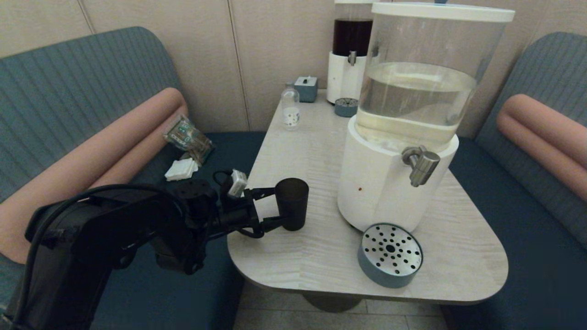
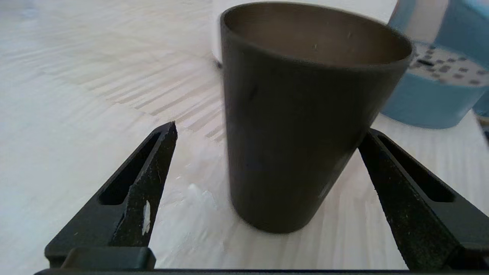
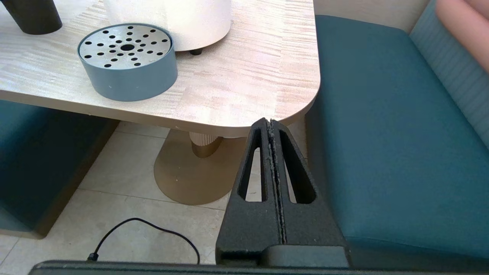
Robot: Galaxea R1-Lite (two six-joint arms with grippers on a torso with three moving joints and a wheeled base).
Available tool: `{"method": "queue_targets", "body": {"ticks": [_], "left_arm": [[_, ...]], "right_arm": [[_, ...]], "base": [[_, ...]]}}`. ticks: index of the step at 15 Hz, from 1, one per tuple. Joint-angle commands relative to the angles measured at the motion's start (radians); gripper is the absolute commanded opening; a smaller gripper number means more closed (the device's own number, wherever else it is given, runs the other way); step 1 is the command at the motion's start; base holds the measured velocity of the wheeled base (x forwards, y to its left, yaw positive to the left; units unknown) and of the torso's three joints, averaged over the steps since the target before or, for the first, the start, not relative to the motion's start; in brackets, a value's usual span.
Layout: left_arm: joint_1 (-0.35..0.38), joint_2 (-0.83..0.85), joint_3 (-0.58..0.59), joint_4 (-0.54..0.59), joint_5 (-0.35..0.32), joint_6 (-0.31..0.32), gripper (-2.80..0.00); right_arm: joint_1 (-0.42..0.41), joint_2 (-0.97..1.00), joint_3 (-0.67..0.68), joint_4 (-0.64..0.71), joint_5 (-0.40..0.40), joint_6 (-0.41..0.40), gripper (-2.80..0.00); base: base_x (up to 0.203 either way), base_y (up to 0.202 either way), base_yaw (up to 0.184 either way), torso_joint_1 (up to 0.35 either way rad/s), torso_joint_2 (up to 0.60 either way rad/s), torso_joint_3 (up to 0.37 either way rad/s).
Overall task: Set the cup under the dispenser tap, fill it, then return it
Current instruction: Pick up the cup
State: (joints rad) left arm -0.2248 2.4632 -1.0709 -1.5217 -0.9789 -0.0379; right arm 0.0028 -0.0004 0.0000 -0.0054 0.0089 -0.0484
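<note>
The matte black cup [image 1: 292, 204] [image 2: 298, 126] stands on the light wooden table [image 1: 302, 261], left of the large white-based dispenser [image 1: 380, 183]. My left gripper [image 1: 279, 206] [image 2: 270, 130] is open with the cup between its fingers; one fingertip [image 2: 170, 131] stands clear of the cup's wall, the other [image 2: 368, 137] lies right beside it. The brushed-steel dispenser tap [image 1: 421, 164] sticks out above a round blue-grey drip tray [image 1: 390, 254] [image 3: 128, 61], with nothing on the tray. My right gripper [image 3: 270, 121] hangs shut and empty, below the table's near right corner.
At the back stand a smaller dark-liquid dispenser [image 1: 351, 50], its small drip tray [image 1: 346, 107], a small clear bottle [image 1: 290, 107] and a blue-grey box [image 1: 306, 88]. A packet [image 1: 188, 135] and napkins [image 1: 181, 169] lie on the left bench. Teal benches flank the table.
</note>
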Motion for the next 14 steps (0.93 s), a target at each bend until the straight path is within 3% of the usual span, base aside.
{"method": "queue_targets", "body": {"ticks": [1,6,7,8,10,14], "left_arm": [[-0.016,0.002,-0.017,-0.008,-0.006,-0.007,0.0],[-0.035,0.019,-0.055,-0.008,0.003,-0.031,0.0],[-0.036,0.028,-0.069,-0.008,0.022,-0.028,-1.68],[-0.039,0.037,-0.088,-0.008,0.042,-0.026,-2.8],[-0.039,0.049,-0.116,-0.008,0.051,-0.026,-2.8],[-0.042,0.003,-0.062,-0.008,0.051,-0.005,-2.8]], "right_arm": [[0.0,0.0,0.003,-0.001,0.0,-0.001,-2.8],[0.0,0.0,0.003,-0.001,0.0,-0.001,-2.8],[0.0,0.0,0.003,-0.001,0.0,-0.001,-2.8],[0.0,0.0,0.003,-0.001,0.0,-0.001,-2.8],[0.0,0.0,0.003,-0.001,0.0,-0.001,-2.8],[0.0,0.0,0.003,-0.001,0.0,-0.001,-2.8]], "base": [[0.0,0.0,0.0,0.0,0.0,0.0],[0.0,0.0,0.0,0.0,0.0,0.0],[0.0,0.0,0.0,0.0,0.0,0.0],[0.0,0.0,0.0,0.0,0.0,0.0],[0.0,0.0,0.0,0.0,0.0,0.0],[0.0,0.0,0.0,0.0,0.0,0.0]]}}
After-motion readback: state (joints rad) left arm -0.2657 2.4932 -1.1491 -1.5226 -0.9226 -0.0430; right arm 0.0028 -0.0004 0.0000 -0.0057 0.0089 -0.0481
